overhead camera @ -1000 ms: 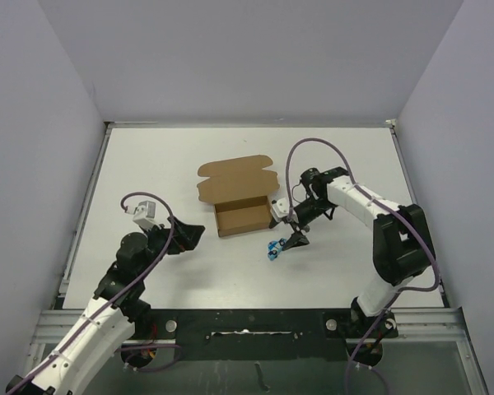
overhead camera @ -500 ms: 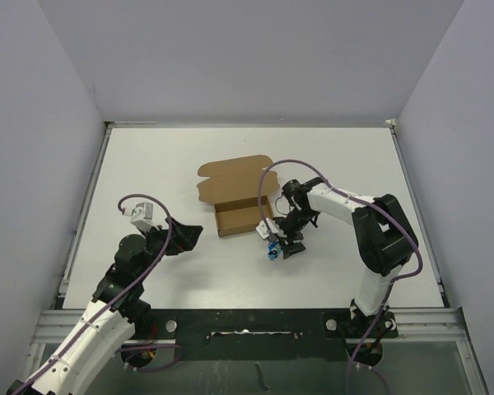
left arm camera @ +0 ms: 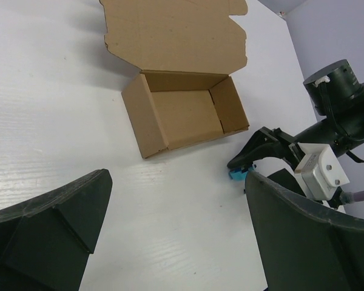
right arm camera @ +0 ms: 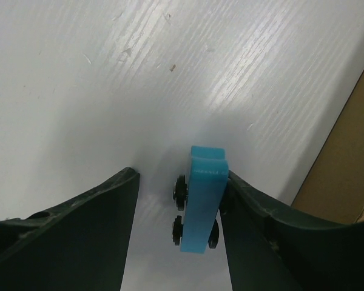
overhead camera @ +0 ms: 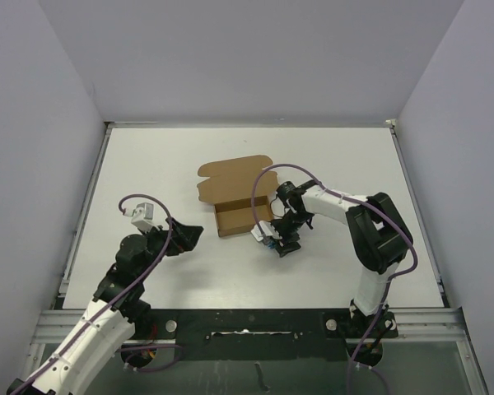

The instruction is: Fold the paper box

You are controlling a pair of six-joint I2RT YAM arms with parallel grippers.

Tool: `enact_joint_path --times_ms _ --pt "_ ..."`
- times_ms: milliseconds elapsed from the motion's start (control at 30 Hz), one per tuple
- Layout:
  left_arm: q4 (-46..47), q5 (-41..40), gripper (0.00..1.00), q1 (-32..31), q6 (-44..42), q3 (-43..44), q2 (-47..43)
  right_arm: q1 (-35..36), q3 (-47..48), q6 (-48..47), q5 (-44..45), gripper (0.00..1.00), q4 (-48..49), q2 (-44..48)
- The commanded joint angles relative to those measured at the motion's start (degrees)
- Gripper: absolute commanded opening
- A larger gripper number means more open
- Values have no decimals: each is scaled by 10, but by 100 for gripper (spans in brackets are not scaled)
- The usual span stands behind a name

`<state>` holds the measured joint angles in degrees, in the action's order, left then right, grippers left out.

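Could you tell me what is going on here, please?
The right hand is down at the table beside the paper box, its fingers either side of a small blue wheeled object, not yet clamped on it. The left hand hovers open, apart from the box, holding nothing. The box stands formed, lid open.

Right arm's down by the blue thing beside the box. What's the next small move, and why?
Probably close the right gripper on the blue wheeled piece: it stands on the table between the open jaws, touching one side, a gap at the other.
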<state>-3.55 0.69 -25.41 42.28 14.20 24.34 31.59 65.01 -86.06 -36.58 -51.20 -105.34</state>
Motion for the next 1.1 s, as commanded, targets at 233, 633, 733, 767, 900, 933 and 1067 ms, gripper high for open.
enact_joint_path --times_ms 233,633,733,767,900,933,1067 --pt "52 16 92 3 16 -6 23 -3 15 31 -4 35 -6 13" --pt "54 24 91 3 15 1 19 -16 72 105 -98 3 -50 60" --pt "44 26 91 3 11 8 19 -15 133 217 -83 3 -29 61" --pt "42 26 91 3 11 10 18 -15 157 250 -72 3 -23 53" --pt "35 30 91 3 12 15 14 -9 240 330 -18 5 -6 9" --pt "34 30 91 3 13 15 13 -3 259 341 -1 5 -3 -8" --pt "32 33 91 3 17 16 5 23 332 362 61 5 -11 -83"
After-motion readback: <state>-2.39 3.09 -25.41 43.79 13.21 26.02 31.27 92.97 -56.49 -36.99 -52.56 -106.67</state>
